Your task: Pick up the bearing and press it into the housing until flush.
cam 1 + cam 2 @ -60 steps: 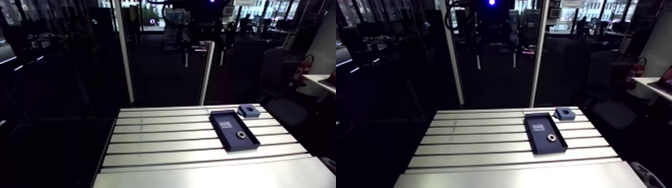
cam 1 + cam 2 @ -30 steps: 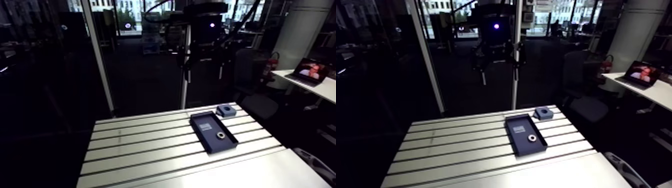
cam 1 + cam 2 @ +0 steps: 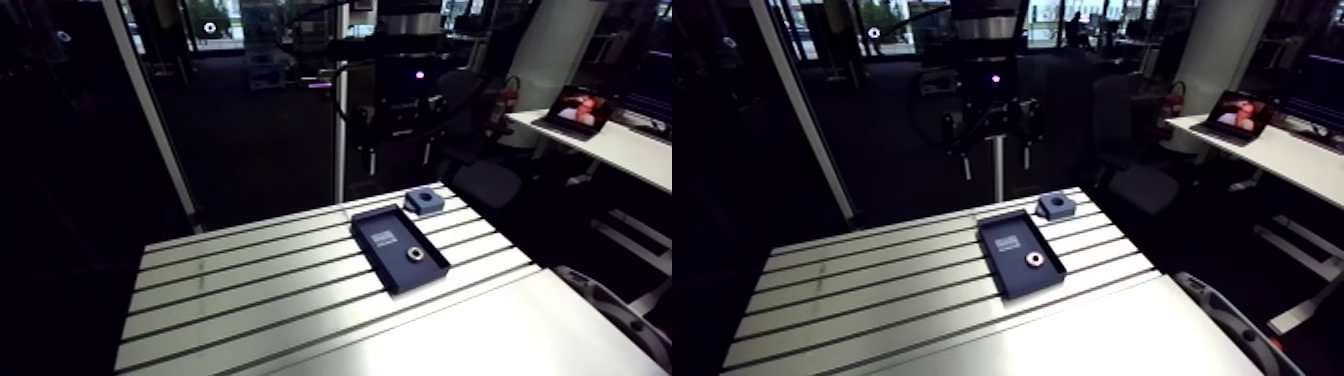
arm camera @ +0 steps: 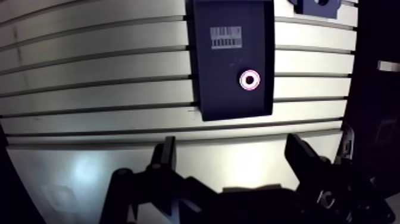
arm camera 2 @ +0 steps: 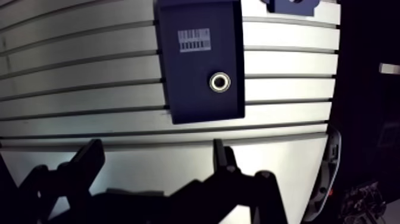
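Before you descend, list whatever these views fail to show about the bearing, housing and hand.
- Housing: the wrist view's edge cuts it off; bore only partly seen.
- Bearing: seen from above in the tray, so thickness unreadable.
- Tray label: print too small.
- Hand: open, but fingers are dark silhouettes; surfaces unreadable.

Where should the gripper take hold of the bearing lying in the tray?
Probably its outer ring, pinched across the diameter, coming straight down from above: the bearing lies flat in the dark tray, bore upward, with bare floor all around it.
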Motion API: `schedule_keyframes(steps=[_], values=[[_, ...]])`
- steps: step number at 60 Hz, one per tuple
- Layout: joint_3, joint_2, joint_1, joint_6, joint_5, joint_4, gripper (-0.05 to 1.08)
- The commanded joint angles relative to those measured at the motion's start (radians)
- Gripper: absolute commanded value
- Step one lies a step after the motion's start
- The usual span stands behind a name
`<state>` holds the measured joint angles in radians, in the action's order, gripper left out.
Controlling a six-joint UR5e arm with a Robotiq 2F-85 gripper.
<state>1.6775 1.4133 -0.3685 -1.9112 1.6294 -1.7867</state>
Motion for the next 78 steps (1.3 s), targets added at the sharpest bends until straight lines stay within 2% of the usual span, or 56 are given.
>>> schedule_keyframes(steps=[1,11,16,23,41,67,78], values=[[0.028,-0.100,-0.044,-0.076,-0.008,-0.111,0.02],[0.036,-0.114,-0.068,-0.075,-0.003,-0.113,0.09],[0.046,-0.128,-0.082,-0.076,-0.003,-0.115,0.19],[0.061,-0.136,-0.087,-0.076,-0.003,-0.118,0.26],[0.088,-0.151,-0.093,-0.081,-0.003,-0.165,0.31],[0.113,-0.205,-0.093,-0.079,-0.003,-0.243,0.31],[0.127,-0.207,-0.092,-0.081,-0.003,-0.259,0.34]])
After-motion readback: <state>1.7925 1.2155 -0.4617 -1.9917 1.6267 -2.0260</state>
